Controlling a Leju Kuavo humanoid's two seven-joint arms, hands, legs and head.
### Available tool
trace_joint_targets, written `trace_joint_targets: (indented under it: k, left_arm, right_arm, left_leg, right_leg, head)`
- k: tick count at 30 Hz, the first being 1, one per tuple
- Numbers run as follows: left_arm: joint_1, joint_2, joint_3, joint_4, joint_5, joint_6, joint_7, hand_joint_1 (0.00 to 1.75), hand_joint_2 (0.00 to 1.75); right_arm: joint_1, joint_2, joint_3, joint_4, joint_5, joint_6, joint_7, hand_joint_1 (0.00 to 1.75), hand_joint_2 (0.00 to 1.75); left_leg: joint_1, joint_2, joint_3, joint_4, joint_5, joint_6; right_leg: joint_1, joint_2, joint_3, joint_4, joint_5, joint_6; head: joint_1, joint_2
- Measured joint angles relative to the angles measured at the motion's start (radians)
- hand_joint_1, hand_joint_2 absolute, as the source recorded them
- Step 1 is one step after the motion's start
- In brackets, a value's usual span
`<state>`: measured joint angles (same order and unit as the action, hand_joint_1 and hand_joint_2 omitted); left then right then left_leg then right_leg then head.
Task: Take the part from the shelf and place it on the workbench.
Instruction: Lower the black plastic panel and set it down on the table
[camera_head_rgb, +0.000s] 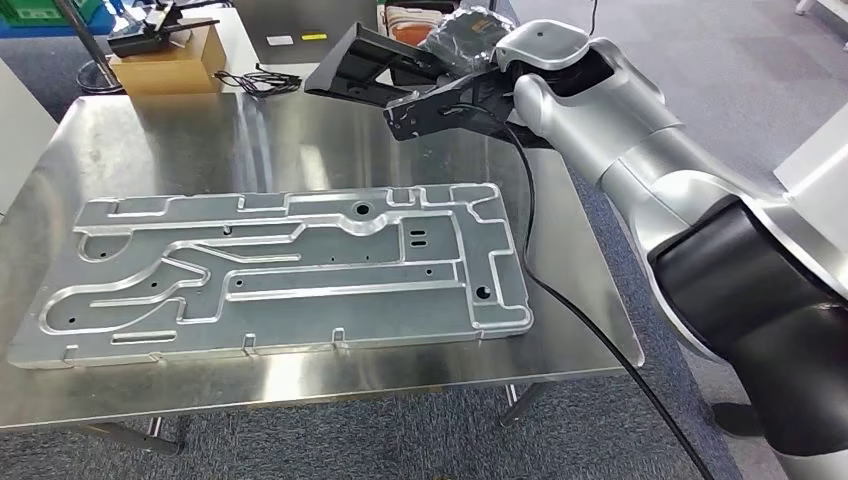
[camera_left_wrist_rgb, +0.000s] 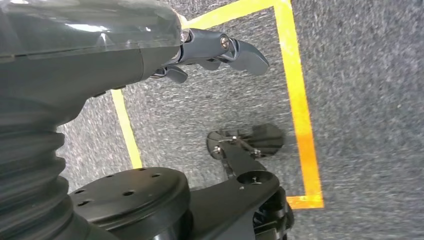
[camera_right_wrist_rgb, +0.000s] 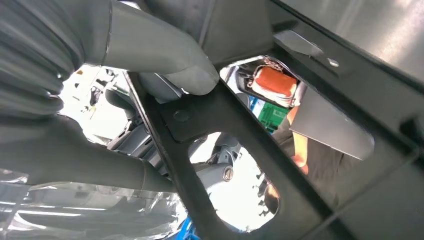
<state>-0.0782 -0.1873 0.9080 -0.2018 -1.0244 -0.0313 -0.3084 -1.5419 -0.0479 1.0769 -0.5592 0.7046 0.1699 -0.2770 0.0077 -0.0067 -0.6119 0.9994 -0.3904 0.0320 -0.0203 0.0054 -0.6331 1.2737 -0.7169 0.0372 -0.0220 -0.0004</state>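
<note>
A: What's on the shiny steel desk (camera_head_rgb: 300, 140)?
B: A large machined aluminium plate (camera_head_rgb: 280, 270); a cardboard box (camera_head_rgb: 170, 62) behind.
A: The part?
B: The black angular bracket (camera_head_rgb: 365, 65) hangs above the desk's far edge, right hand (camera_head_rgb: 445, 105) fingers clamped on it; left hand (camera_left_wrist_rgb: 220, 50) loose, holding nothing

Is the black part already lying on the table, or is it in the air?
In the air. The right hand holds the black part above the far edge of the table.

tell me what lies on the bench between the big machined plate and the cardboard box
In the head view, bare steel workbench lies between the plate and box; black cables sit beside the box.
</note>
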Motion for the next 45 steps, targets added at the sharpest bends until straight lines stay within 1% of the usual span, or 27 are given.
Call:
trace_joint_targets:
  k: [1,2,4,5,6,7,8,9,10,11,12,13,17,20,23,27,31,35,38,41,45]
  left_arm:
    - [0.001,0.000,0.000,0.000,-0.001,0.002,-0.001,0.00,1.75]
    - [0.002,-0.001,0.001,0.000,-0.003,0.007,-0.001,0.00,1.75]
    - [0.005,-0.007,0.001,0.002,-0.008,0.017,0.001,0.00,1.75]
    - [0.004,-0.010,0.002,0.004,-0.009,0.020,0.002,0.00,1.75]
    - [0.003,-0.012,0.002,0.005,-0.009,0.022,0.002,0.00,1.75]
    - [0.001,-0.012,0.002,0.005,-0.009,0.023,0.001,0.00,1.75]
    - [0.000,-0.012,0.003,0.005,-0.008,0.023,0.001,0.00,1.75]
    - [0.001,-0.012,0.004,0.005,-0.005,0.023,0.000,0.00,1.75]
    - [0.001,-0.012,0.005,0.005,-0.003,0.023,-0.001,0.00,1.75]
    - [0.000,-0.012,0.007,0.005,0.000,0.023,-0.003,0.00,1.75]
    - [-0.002,-0.011,0.009,0.005,0.002,0.024,-0.004,0.00,1.75]
    - [-0.003,-0.011,0.011,0.005,0.003,0.026,-0.006,0.00,1.75]
    - [-0.006,-0.011,0.017,0.005,0.003,0.042,-0.009,0.00,1.75]
    - [-0.006,-0.011,0.021,0.005,0.002,0.056,-0.013,0.00,1.75]
    - [-0.006,-0.012,0.025,0.005,0.002,0.071,-0.015,0.00,1.75]
    - [-0.006,-0.013,0.030,0.005,0.004,0.095,-0.024,0.00,1.75]
    - [-0.009,-0.014,0.040,0.005,0.012,0.123,-0.031,0.00,1.75]
    - [-0.016,-0.013,0.046,0.005,0.014,0.111,-0.048,0.00,1.75]
    - [-0.020,-0.013,0.046,0.005,-0.001,0.113,-0.055,0.00,1.75]
    - [-0.028,-0.013,0.044,0.005,-0.025,0.125,-0.061,0.00,1.75]
    - [-0.040,-0.013,0.035,0.005,-0.049,0.172,-0.082,0.00,1.75]
  right_arm:
    - [0.006,-0.004,0.000,0.001,0.000,-0.002,0.000,1.75,1.75]
    - [0.011,-0.008,0.000,0.003,0.001,-0.005,0.000,1.75,1.75]
    - [0.024,-0.014,0.001,0.004,0.002,-0.017,0.001,1.75,1.75]
    - [0.030,-0.015,0.002,0.005,0.004,-0.023,0.002,1.75,1.75]
    - [0.034,-0.016,0.003,0.005,0.006,-0.030,0.003,1.75,1.75]
    - [0.038,-0.016,0.004,0.005,0.009,-0.036,0.004,1.75,1.75]
    - [0.044,-0.014,0.004,0.004,0.014,-0.050,0.009,1.75,1.75]
    - [0.052,-0.013,0.004,0.003,0.020,-0.074,0.019,1.75,1.75]
    - [0.068,-0.011,0.004,0.001,0.027,-0.114,0.037,1.75,1.75]
    - [0.091,-0.008,0.003,-0.002,0.035,-0.169,0.060,1.75,1.75]
    - [0.120,-0.003,0.000,-0.007,0.043,-0.232,0.080,1.75,1.75]
    - [0.154,0.003,-0.005,-0.011,0.049,-0.295,0.096,1.75,1.75]
    - [0.331,0.037,-0.048,-0.024,0.076,-0.509,0.098,1.75,1.75]
    - [0.479,0.072,-0.085,-0.026,0.111,-0.611,0.095,1.75,1.75]
    - [0.595,0.106,-0.115,-0.025,0.150,-0.656,0.109,1.75,1.75]
    - [0.713,0.155,-0.151,-0.026,0.216,-0.712,0.146,1.75,1.75]
    - [0.801,0.209,-0.184,-0.026,0.267,-0.773,0.163,1.75,1.75]
    - [0.868,0.254,-0.223,-0.026,0.295,-0.812,0.156,1.75,1.75]
    - [0.908,0.271,-0.252,-0.027,0.311,-0.834,0.137,1.75,1.75]
    - [0.942,0.276,-0.295,-0.033,0.313,-0.852,0.105,1.75,1.75]
    - [0.997,0.277,-0.350,-0.051,0.320,-0.874,0.060,1.75,1.75]
  left_leg:
    - [-0.004,-0.006,0.020,-0.002,-0.014,0.001]
    - [-0.008,-0.011,0.040,-0.003,-0.028,0.003]
    - [-0.013,-0.021,0.067,-0.004,-0.052,0.004]
    - [-0.014,-0.025,0.075,-0.005,-0.062,0.001]
    - [-0.016,-0.029,0.080,0.000,-0.068,-0.001]
    - [-0.019,-0.032,0.084,0.004,-0.071,-0.005]
    - [-0.021,-0.030,0.091,0.001,-0.077,-0.001]
    - [-0.022,-0.029,0.099,0.000,-0.081,0.002]
    - [-0.021,-0.027,0.106,-0.008,-0.088,0.004]
    - [-0.020,-0.025,0.115,-0.015,-0.096,0.006]
    - [-0.020,-0.024,0.119,-0.018,-0.098,0.002]
    - [-0.019,-0.023,0.124,-0.022,-0.099,0.000]
    - [-0.019,-0.021,0.133,-0.031,-0.105,-0.004]
    - [-0.019,-0.021,0.136,-0.034,-0.107,-0.006]
    - [-0.018,-0.021,0.136,-0.036,-0.108,-0.008]
    - [-0.018,-0.021,0.136,-0.037,-0.110,-0.011]
    - [-0.018,-0.020,0.137,-0.038,-0.111,-0.012]
    - [-0.018,-0.019,0.140,-0.038,-0.113,-0.013]
    - [-0.018,-0.019,0.144,-0.038,-0.114,-0.013]
    - [-0.018,-0.018,0.150,-0.038,-0.117,-0.012]
    - [-0.018,-0.018,0.157,-0.039,-0.120,-0.011]
  right_leg:
    - [0.006,0.000,-0.018,-0.036,-0.004,-0.009]
    - [0.013,0.000,-0.028,-0.090,0.038,-0.022]
    - [0.035,0.005,-0.033,-0.208,0.203,-0.056]
    - [0.043,0.011,-0.032,-0.247,0.271,-0.069]
    - [0.048,0.018,-0.029,-0.269,0.313,-0.076]
    - [0.048,0.023,-0.023,-0.277,0.328,-0.076]
    - [0.045,0.026,-0.014,-0.282,0.340,-0.068]
    - [0.045,0.026,-0.006,-0.285,0.349,-0.062]
    - [0.045,0.026,0.001,-0.285,0.353,-0.059]
    - [0.046,0.028,0.005,-0.285,0.351,-0.056]
    - [0.047,0.029,0.007,-0.285,0.348,-0.061]
    - [0.046,0.030,0.009,-0.285,0.345,-0.063]
    - [0.047,0.032,0.012,-0.285,0.337,-0.068]
    - [0.047,0.032,0.014,-0.285,0.333,-0.070]
    - [0.047,0.032,0.014,-0.285,0.331,-0.072]
    - [0.047,0.032,0.014,-0.285,0.329,-0.073]
    - [0.047,0.033,0.014,-0.285,0.328,-0.073]
    - [0.047,0.035,0.016,-0.285,0.326,-0.074]
    - [0.048,0.035,0.021,-0.285,0.324,-0.073]
    - [0.048,0.035,0.027,-0.285,0.322,-0.073]
    - [0.049,0.036,0.035,-0.285,0.319,-0.073]
  head:
    - [0.000,0.000]
    - [0.000,0.000]
    - [0.001,0.000]
    - [0.002,0.000]
    - [0.003,0.000]
    - [0.005,0.000]
    - [0.005,0.000]
    - [0.005,0.000]
    - [0.005,0.000]
    - [0.005,0.000]
    - [0.005,0.000]
    - [0.005,0.000]
    - [0.005,0.000]
    - [0.005,0.000]
    - [0.005,0.000]
    - [0.005,0.000]
    - [0.005,0.000]
    - [0.004,0.000]
    - [0.004,0.000]
    - [0.004,0.000]
    - [0.004,0.000]
